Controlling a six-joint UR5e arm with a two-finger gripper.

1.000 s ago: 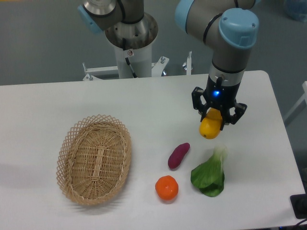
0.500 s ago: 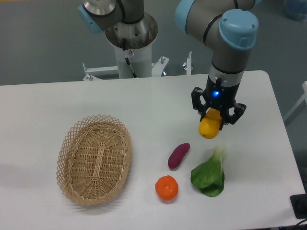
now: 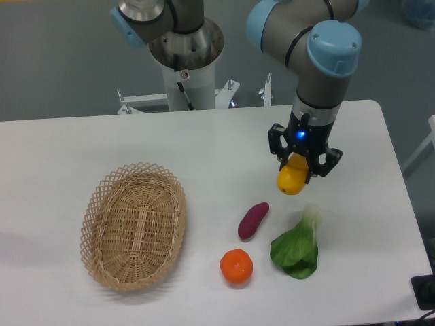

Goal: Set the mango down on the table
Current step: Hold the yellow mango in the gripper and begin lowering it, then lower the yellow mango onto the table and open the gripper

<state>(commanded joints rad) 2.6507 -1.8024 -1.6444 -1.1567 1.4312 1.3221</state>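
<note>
While the gripper (image 3: 296, 170) holds the mango (image 3: 291, 178) between its jaws above the table (image 3: 204, 156), it should lower onto bare surface, away from the greens (image 3: 296, 250), before releasing.

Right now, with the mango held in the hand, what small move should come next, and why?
Probably lower straight down, then open. The hand is shut on the mango, which appears to hang above bare table, apart from the leafy green and the sweet potato, so the spot below looks free.
</note>
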